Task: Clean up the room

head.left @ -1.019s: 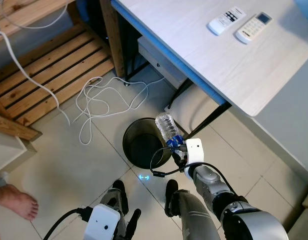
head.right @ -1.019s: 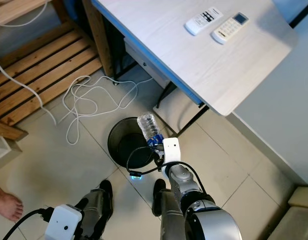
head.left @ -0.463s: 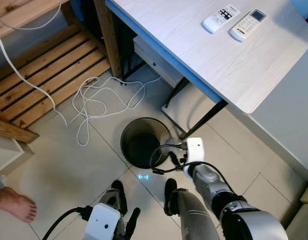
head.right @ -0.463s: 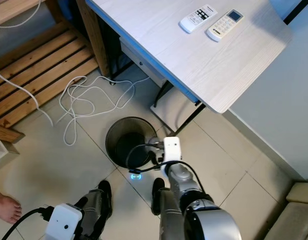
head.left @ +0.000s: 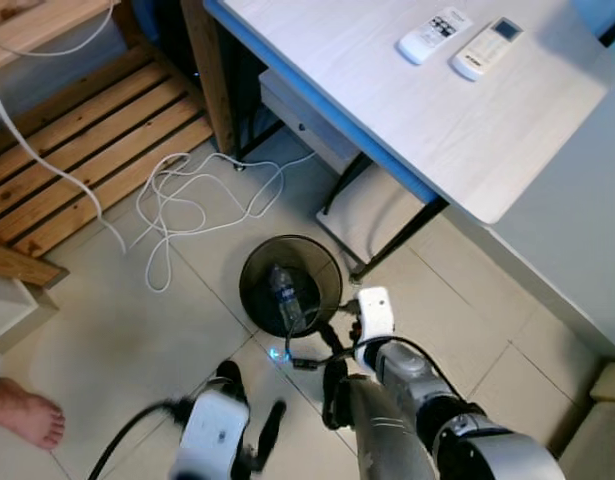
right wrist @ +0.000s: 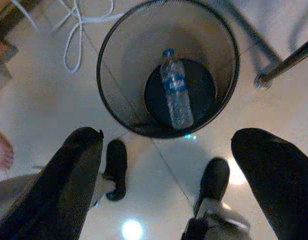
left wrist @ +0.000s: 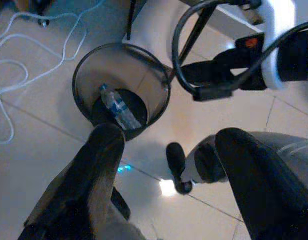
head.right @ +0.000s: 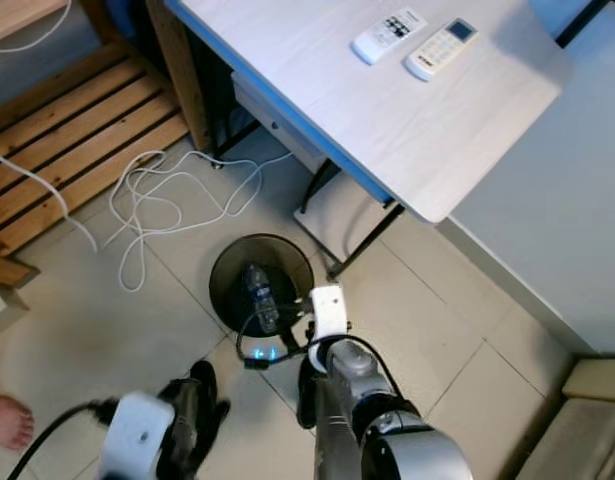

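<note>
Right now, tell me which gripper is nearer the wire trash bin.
Right. The right gripper hangs beside the wire trash bin at its rim, fingers open. The left gripper sits lower, farther from the bin, toward the robot's feet.

A pale wood-grain desk (head.left: pixel 407 110) stands over beige tiled floor (head.left: pixel 117 330) beside wooden slats (head.left: pixel 87 150).

No words, brand names or numbers can be read anywhere. The two remote controls (head.left: pixel 463 36) on the table (head.left: pixel 387 110) have buttons and small screens too tiny to make out. The blue label on the plastic bottle (right wrist: pixel 176 94) in the wire bin (right wrist: pixel 116 85) is blurred.
</note>
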You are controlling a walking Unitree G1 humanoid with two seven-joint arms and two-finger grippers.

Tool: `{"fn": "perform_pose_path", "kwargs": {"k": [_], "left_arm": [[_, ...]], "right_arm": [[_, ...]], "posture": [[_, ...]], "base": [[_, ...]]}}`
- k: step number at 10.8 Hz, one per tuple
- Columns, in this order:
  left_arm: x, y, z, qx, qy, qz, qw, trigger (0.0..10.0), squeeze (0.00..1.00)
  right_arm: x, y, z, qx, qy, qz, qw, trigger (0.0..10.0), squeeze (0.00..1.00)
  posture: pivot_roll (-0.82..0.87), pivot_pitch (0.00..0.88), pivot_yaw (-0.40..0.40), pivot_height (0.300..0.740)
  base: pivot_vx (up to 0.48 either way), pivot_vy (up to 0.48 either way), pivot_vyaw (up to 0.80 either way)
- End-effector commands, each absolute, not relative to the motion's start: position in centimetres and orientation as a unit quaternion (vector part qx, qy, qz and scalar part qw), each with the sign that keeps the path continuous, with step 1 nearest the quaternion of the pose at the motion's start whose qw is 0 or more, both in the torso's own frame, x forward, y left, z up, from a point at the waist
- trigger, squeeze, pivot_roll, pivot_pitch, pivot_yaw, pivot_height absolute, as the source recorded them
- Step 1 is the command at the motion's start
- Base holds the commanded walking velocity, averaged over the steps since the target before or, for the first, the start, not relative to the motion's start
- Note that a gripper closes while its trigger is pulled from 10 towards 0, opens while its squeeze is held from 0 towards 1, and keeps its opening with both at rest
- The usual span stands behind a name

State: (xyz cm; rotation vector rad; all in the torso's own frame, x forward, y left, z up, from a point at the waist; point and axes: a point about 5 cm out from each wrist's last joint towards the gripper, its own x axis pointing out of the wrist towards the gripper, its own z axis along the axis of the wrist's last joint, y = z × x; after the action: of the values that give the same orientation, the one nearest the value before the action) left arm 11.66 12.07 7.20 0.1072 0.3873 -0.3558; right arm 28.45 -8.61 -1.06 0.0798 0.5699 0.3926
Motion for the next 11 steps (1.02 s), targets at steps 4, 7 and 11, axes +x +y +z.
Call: {"fn": "perform_pose_path", "kwargs": {"k": [4, 7, 11], "left_arm": [[15.1, 14.6, 5.9, 0.089, 0.17, -0.118, 0.974, 10.0, 0.0], [18.6, 17.6, 7.9, 0.18, 0.086, -0.081, 0.977, 10.0, 0.0], [21.8, 16.4, 8.9, 0.122, 0.01, -0.084, 0.989, 10.0, 0.0]], "right_arm": [[29.4, -13.3, 1.0, 0.028, 0.156, 0.145, 0.977, 10.0, 0.0], [26.1, -17.7, 3.9, 0.028, 0.029, 0.066, 0.997, 10.0, 0.0], [21.5, -19.2, 6.6, -0.011, -0.038, 0.012, 0.999, 10.0, 0.0]], "posture": [[0.15, 0.218, -0.071, 0.74], [0.1, 0.038, -0.024, 0.74], [0.02, 0.0, -0.028, 0.74]], "base": [[0.0, 0.0, 0.0], [0.0, 0.0, 0.0], [0.0, 0.0, 0.0]]}}
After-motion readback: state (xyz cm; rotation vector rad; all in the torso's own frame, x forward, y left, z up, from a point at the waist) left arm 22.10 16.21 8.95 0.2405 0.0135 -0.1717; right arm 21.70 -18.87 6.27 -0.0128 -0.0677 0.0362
